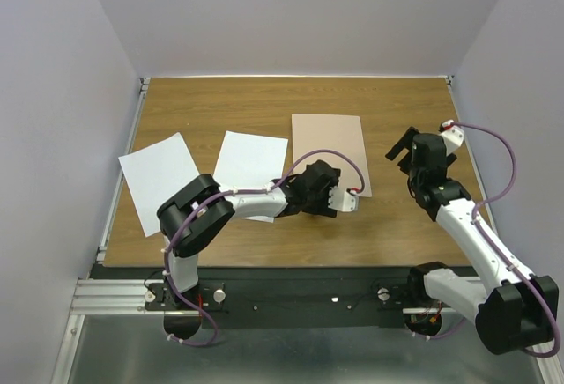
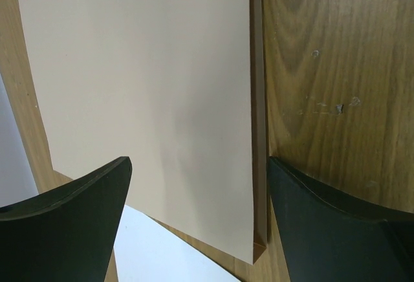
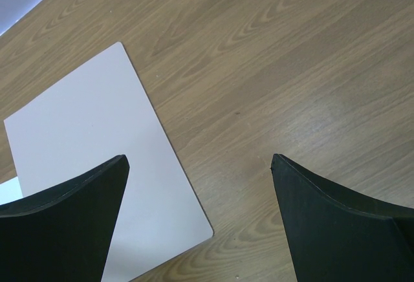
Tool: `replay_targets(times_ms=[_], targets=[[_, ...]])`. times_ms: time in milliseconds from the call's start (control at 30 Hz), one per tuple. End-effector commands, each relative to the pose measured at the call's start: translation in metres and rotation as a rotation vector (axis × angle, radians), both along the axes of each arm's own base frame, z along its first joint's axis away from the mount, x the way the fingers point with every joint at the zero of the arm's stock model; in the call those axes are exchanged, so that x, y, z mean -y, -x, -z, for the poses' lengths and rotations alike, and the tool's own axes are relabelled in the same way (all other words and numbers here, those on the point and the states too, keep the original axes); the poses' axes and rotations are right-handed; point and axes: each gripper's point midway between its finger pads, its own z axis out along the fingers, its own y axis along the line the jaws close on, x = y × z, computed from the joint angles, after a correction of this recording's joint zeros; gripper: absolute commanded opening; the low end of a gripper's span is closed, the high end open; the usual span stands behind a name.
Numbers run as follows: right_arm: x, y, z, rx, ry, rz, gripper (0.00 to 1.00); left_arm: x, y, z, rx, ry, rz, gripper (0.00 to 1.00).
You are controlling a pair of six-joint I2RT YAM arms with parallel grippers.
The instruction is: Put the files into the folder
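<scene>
1. Straddling the folder's (image 1: pixel 328 151) near edge by its left corner, the left gripper (image 1: pixel 346 197) is spread wide and holds nothing. One finger (image 2: pixel 71 224) is over the folder, by its left edge. The other is over bare table (image 1: pixel 397 102), just beside the folder's near edge.
2. Whether the fingers touch the folder: cannot tell.
3. Right gripper (image 1: pixel 402 150): spread wide, empty, over the table to the right of the folder and apart from it.
4. Folder: flat, shut, mid-table.
5. Files, two white sheets, lie flat on the table left of the folder, both outside it.
6. Middle sheet (image 1: pixel 251 162) is near the folder; the left arm crosses its near right corner.
7. Left sheet (image 1: pixel 159 177) is tilted, by the table's left edge.
</scene>
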Motion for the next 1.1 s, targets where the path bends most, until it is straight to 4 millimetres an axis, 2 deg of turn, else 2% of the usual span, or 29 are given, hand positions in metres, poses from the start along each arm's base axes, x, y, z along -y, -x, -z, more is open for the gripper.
replay_targets(times_ms=[0,233,333,367,433,633,833,867,933,967,1067], targets=[[0.013,0.008,-0.003,0.010,0.031,0.053,1.00,-0.001,-0.005,0.004,0.023,-0.013,0.004,0.94],[0.015,0.009,-0.003,0.011,0.036,0.063,1.00,-0.002,-0.005,0.011,0.014,-0.024,0.010,0.88],[0.014,0.009,-0.001,0.004,0.035,0.062,1.00,-0.002,-0.005,0.014,0.014,-0.031,0.009,0.81],[0.015,0.009,-0.001,0.004,0.036,0.063,1.00,-0.001,-0.005,0.015,0.011,-0.031,0.012,0.75],[0.014,0.009,-0.001,0.001,0.037,0.062,1.00,-0.001,-0.004,0.017,0.007,-0.036,0.017,0.74],[0.013,0.008,-0.001,0.003,0.033,0.058,1.00,-0.001,-0.002,0.020,-0.004,-0.040,0.023,0.61],[0.011,0.009,-0.002,0.005,0.020,0.047,1.00,0.002,-0.002,0.017,-0.021,-0.019,0.012,0.38],[0.010,0.009,-0.002,0.005,0.020,0.046,1.00,0.003,-0.001,0.016,-0.029,-0.013,0.011,0.25],[0.009,0.009,0.000,0.004,0.013,0.041,1.00,0.006,0.000,0.013,-0.040,-0.001,0.011,0.12],[0.008,0.010,-0.001,0.007,0.009,0.036,1.00,0.006,0.001,0.013,-0.046,0.004,0.010,0.00],[0.003,0.011,0.001,0.007,-0.013,0.013,1.00,0.008,0.002,0.010,-0.054,0.017,0.005,0.00]])
